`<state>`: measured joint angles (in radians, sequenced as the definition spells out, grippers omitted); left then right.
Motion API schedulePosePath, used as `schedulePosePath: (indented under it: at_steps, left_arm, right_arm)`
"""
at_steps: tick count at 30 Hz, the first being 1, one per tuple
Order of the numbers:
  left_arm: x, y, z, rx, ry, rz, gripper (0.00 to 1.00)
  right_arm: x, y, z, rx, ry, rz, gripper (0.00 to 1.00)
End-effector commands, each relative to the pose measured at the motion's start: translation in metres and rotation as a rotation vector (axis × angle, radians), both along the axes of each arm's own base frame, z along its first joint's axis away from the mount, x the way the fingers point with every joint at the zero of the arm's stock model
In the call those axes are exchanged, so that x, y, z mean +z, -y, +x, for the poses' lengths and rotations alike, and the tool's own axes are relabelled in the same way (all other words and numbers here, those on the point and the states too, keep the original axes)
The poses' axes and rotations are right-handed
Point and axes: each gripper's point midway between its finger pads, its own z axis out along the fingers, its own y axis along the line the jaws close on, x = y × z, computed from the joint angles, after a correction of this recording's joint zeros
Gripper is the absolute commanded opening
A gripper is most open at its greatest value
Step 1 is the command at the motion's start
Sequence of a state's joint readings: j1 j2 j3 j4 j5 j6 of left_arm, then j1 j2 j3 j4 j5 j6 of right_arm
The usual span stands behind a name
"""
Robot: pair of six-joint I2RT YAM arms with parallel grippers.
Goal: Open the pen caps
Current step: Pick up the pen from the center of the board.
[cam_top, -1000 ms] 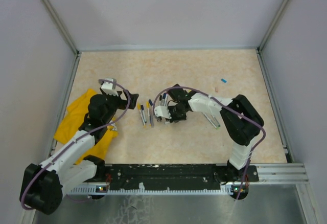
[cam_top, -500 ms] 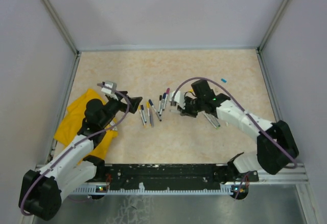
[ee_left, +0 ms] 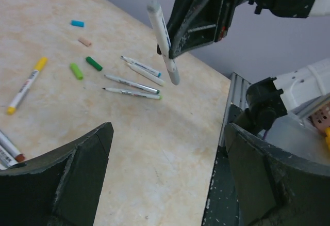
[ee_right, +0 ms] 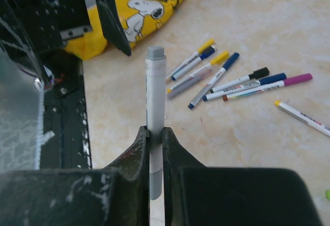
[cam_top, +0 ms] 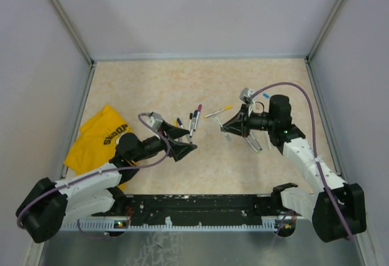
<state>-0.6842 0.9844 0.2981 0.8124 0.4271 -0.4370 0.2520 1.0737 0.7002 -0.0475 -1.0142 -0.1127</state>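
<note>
1. Cloth on the far left: the yellow cloth (cam_top: 97, 138), Snoopy print up, lay rumpled on the table (cam_top: 152, 84) beside the left arm.
2. Next over, the left gripper (cam_top: 188, 143) hung well above the table, just right of the cloth. Its jaws were spread wide with nothing between them; from its own wrist camera the two fingers (ee_left: 77, 174) framed the tabletop, with pens and caps beyond.
3. Just beyond that gripper a loose bunch of pens (cam_top: 192, 120) lay flat on the table, close together. Blue, black, yellow and purple ends showed in the right wrist view.
4. A little further right, one yellow-ended pen (cam_top: 217, 112) lay on its own, apart from the bunch.
5. Then the right gripper (cam_top: 226, 127), and this one was busy. Its jaws were clamped tight on the grey pen (ee_right: 154, 97), pinching the lower barrel and holding it clear of the table. The grey cap (ee_right: 155, 53) sat on the free end, which pointed upward, with open air between it and the left gripper.
6. Past the right gripper, a few slim pens (ee_left: 131, 85) lay side by side on the table. Near them were two green caps (ee_left: 76, 71) and a tan cap (ee_left: 84, 42).
7. Furthest along that row, a blue cap (cam_top: 266, 95) lay alone on the table.
</note>
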Motion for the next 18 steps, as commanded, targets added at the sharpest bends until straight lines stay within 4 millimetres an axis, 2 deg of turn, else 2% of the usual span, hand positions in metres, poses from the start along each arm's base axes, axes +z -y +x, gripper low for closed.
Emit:
schedulePosePath:
  at_steps: [1, 5, 10, 18]
  left_arm:
    - [0.017, 0.011, -0.013, -0.005, -0.006, -0.149, 0.93]
    - [0.011, 0.021, -0.025, -0.001, -0.058, -0.2, 0.93]
    - [0.003, 0.034, -0.032, 0.002, -0.074, -0.206, 0.93]
    - [-0.005, 0.057, -0.03, 0.01, -0.092, -0.22, 0.93]
  right_arm:
    - [0.044, 0.002, -0.013, 0.058, -0.013, 0.216, 0.0]
    - [0.033, 0.01, -0.011, 0.017, -0.061, 0.235, 0.0]
    - [0.032, 0.01, -0.008, -0.005, -0.081, 0.257, 0.0]
    - [0.027, 0.01, -0.004, -0.023, -0.109, 0.267, 0.0]
